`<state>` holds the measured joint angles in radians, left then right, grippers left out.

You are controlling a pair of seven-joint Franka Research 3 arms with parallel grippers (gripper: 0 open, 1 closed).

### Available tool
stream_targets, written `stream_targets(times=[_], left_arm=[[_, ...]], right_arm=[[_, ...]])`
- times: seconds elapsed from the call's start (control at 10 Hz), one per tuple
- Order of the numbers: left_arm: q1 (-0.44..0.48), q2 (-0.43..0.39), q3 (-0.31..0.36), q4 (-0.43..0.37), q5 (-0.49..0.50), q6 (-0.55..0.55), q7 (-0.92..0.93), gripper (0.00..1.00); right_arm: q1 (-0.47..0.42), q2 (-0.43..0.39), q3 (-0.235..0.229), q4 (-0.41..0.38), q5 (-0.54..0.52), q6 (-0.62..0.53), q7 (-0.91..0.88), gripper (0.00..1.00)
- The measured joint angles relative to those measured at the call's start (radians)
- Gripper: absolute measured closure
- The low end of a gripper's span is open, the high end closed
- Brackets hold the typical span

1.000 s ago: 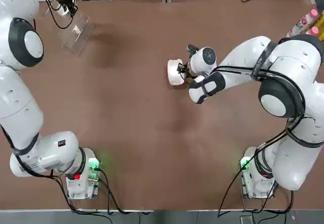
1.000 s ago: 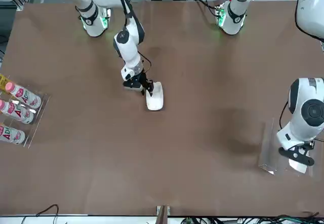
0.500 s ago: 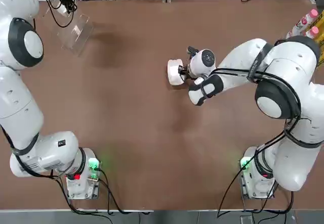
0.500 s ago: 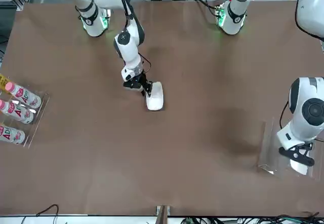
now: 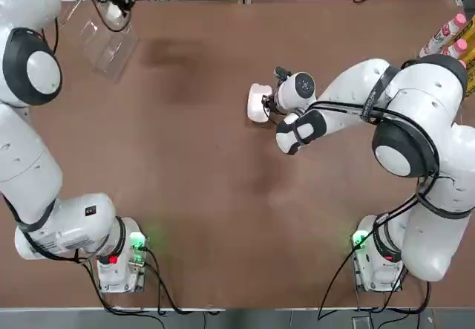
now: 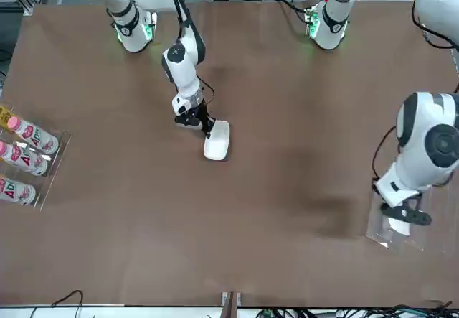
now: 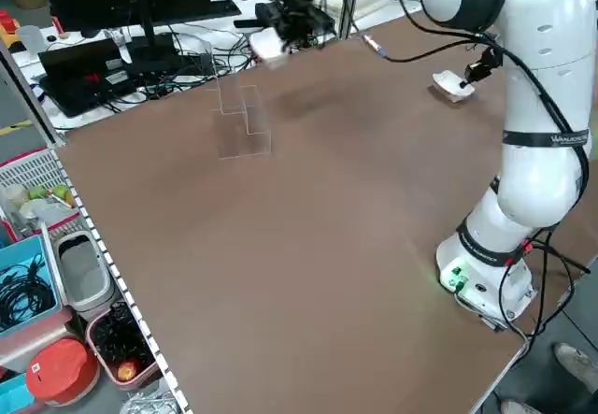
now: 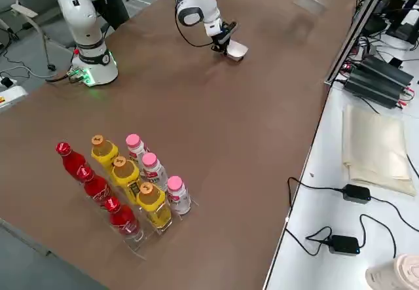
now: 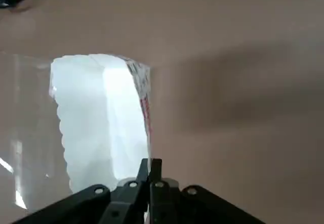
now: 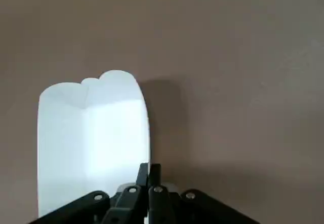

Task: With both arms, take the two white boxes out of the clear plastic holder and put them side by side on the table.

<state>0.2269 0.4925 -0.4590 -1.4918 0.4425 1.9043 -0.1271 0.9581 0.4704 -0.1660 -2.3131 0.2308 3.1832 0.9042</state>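
Meanwhile, one white box [image 5: 257, 102] lies against the right tool [image 5: 269, 103].

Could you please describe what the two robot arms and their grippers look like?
Both arms are glossy white with rounded segments, dark grey round joints, black cables along them, and green-lit bases. The left gripper and right gripper have slim black fingers.

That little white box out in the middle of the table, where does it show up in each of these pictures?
Top: white box right of centre.
Front: left of centre.
Left side: upper right.
Right side: near the top.
Right wrist: large, on the left.
Left wrist: not in it.
Shared landmark: the right gripper, shut on its edge.
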Motion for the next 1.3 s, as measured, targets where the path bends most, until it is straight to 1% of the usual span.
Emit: stream_targets(times=[0.1,0.2,0.3,0.4,0.5,0.6,0.7,0.8,0.9,1.0,1.1,1.2,1.3], left_arm=[[-0.007,-0.002,-0.079,-0.001,0.000,-0.056,-0.118,0.98],[-0.016,-0.002,-0.148,-0.005,-0.001,-0.097,-0.219,0.98],[-0.025,0.002,-0.209,-0.013,-0.003,-0.123,-0.310,0.98],[-0.048,0.009,-0.248,-0.022,-0.016,-0.131,-0.398,0.98],[-0.090,0.021,-0.266,-0.026,-0.041,-0.130,-0.474,0.98],[-0.149,0.034,-0.271,-0.026,-0.067,-0.122,-0.543,0.98],[-0.212,0.049,-0.272,-0.027,-0.079,-0.101,-0.609,0.98],[-0.278,0.073,-0.271,-0.027,-0.081,-0.061,-0.674,0.98],[-0.342,0.108,-0.270,-0.028,-0.081,-0.005,-0.736,0.98],[-0.400,0.151,-0.268,-0.027,-0.081,0.055,-0.787,0.98],[-0.468,0.198,-0.251,-0.017,-0.081,0.109,-0.829,0.98],[-0.541,0.241,-0.212,0.008,-0.081,0.143,-0.856,0.98],[-0.591,0.286,-0.175,0.035,-0.082,0.178,-0.861,0.98]], right_arm=[[0.001,-0.001,-0.015,0.002,0.002,0.000,0.002,0.98],[0.000,-0.009,-0.044,0.008,0.002,-0.016,0.004,0.98],[0.000,-0.033,-0.085,0.018,0.004,-0.079,0.010,0.98],[0.000,-0.076,-0.145,0.040,0.005,-0.187,0.011,0.98],[-0.002,-0.128,-0.210,0.079,0.005,-0.332,0.010,0.98],[-0.004,-0.176,-0.270,0.138,0.005,-0.504,0.009,0.98],[-0.005,-0.207,-0.310,0.199,0.004,-0.637,0.010,0.98],[-0.007,-0.217,-0.338,0.256,0.005,-0.722,0.019,0.98],[-0.019,-0.215,-0.356,0.305,0.006,-0.782,0.042,0.98],[-0.051,-0.213,-0.360,0.333,0.032,-0.812,0.058,0.98],[-0.082,-0.210,-0.361,0.340,0.072,-0.816,0.059,0.98],[-0.102,-0.205,-0.363,0.340,0.092,-0.808,0.086,0.98],[-0.117,-0.196,-0.364,0.339,0.097,-0.788,0.149,0.98]])
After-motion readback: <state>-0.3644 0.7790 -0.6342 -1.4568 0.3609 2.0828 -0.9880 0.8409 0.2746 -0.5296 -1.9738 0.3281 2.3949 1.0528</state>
